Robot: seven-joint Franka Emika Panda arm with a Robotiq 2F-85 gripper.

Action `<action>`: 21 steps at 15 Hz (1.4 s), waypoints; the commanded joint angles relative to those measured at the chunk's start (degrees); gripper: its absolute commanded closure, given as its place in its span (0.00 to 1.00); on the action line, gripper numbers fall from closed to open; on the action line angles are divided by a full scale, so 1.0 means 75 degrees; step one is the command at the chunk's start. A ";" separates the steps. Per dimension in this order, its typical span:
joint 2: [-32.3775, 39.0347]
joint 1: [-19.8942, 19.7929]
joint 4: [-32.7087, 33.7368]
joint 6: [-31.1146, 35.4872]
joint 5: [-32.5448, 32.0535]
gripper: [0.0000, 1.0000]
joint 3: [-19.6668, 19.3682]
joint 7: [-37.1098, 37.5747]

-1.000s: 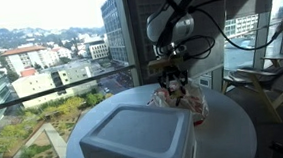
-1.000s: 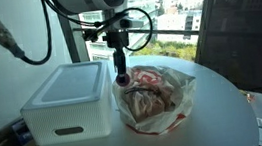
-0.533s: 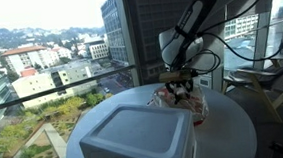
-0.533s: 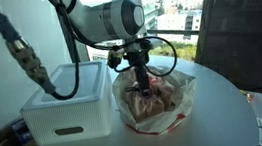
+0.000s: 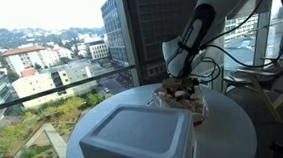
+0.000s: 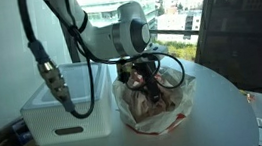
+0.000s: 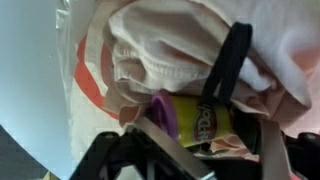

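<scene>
Three views, one at a time.

Ext. view w/ city bldgs at left: arm comes down from top right. Gripper sits at the mouth of the crumpled plastic bag, on the far part of the round white table. White lidded box fills the foreground & cuts off the bag's near side. Jaws too small & dark to read here, and the bag's contents don't show.

Ext. view w/ dark pane at right: box stands left of the bag, just beside it, poss. touching. Gripper is down in the bag's open top, a dark fingertip still in sight. Red print on the bag shows from this side too. Pinkish lumps inside, can't say what. Black cable hangs in front of the box, and the arm's upper part is cut off by the frame top.

Wrist view: the closest look inside. Yellow tub w/ purple lid lies on its side among pale bag folds, low centre, partly covered by the gripper. Black band crosses above it; finger or strap, can't tell. Dark gripper parts along the bottom edge are blurred. But the gripper is wide open, not gripping. Tub is right by it, contact unclear.
</scene>
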 commanded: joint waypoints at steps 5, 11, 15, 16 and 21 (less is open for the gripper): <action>-0.1115 0.0297 -0.0540 0.0317 0.0148 0.00 0.0492 -0.0318; -0.1639 0.0416 -0.0740 0.0339 0.0008 0.00 0.0931 -0.0782; -0.1557 0.0053 -0.0773 0.0272 0.1328 0.00 0.1664 -0.2818; -0.1529 0.0049 -0.0757 0.0151 0.1508 0.00 0.1728 -0.3142; -0.1250 0.0256 -0.0659 -0.0160 0.0860 0.00 0.1357 -0.3582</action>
